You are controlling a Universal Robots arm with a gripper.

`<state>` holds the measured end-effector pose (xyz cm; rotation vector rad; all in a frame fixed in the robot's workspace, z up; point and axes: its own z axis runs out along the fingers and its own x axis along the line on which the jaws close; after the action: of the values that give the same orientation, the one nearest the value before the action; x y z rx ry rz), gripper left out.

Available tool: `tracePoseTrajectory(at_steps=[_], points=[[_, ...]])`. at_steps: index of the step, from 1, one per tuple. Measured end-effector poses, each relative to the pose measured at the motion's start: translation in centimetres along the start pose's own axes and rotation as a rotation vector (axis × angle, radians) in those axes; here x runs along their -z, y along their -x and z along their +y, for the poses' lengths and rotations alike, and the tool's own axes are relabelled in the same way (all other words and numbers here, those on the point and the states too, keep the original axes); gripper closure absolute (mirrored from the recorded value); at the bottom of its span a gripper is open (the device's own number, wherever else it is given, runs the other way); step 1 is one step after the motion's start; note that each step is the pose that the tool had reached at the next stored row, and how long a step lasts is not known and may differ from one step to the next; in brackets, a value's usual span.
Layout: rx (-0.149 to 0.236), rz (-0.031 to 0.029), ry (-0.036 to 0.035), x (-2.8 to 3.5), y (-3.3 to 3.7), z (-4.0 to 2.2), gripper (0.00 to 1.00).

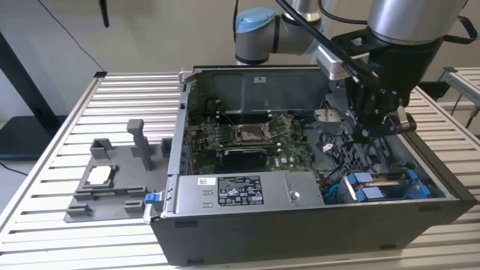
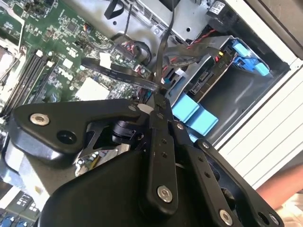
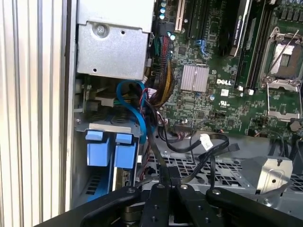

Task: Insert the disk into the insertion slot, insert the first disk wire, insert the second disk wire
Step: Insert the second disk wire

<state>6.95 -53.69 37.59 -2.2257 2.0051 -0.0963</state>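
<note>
The disk point(image 1: 381, 181) lies in the insertion slot point(image 1: 422, 194) at the case's front corner, on the exterior view's right, with its blue carrier tabs point(image 3: 108, 150) showing. In the second wrist view the disk's connector end point(image 2: 207, 81) faces the cables. My gripper point(image 1: 372, 130) hangs inside the case, just behind the slot. Its fingers point(image 2: 159, 105) are pressed together on a thin black wire point(image 2: 164, 61). In the first wrist view that wire point(image 3: 156, 150) runs from the cable bundle down into my gripper point(image 3: 168, 182).
The motherboard point(image 1: 248, 138) with its CPU socket fills the case floor. A grey power-supply box point(image 1: 240, 191) sits along the front wall. A blue cable point(image 3: 136, 105) and a tagged black cable point(image 3: 208, 142) lie loose nearby. A grey fixture point(image 1: 112, 180) stands on the slatted table.
</note>
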Motion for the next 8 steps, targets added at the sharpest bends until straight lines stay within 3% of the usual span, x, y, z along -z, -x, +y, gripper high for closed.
tracePoseTrajectory(at_steps=[1, 3, 4, 8], points=[[0.001, 0.0035, -0.001, -0.03, 0.06, 0.03, 0.82], [0.002, 0.0132, -0.0034, -0.08, 0.21, 0.07, 0.82], [0.003, 0.0166, -0.0041, -0.1, 0.22, 0.08, 0.75], [0.004, 0.018, -0.0039, 0.33, 0.2, 0.08, 0.75]])
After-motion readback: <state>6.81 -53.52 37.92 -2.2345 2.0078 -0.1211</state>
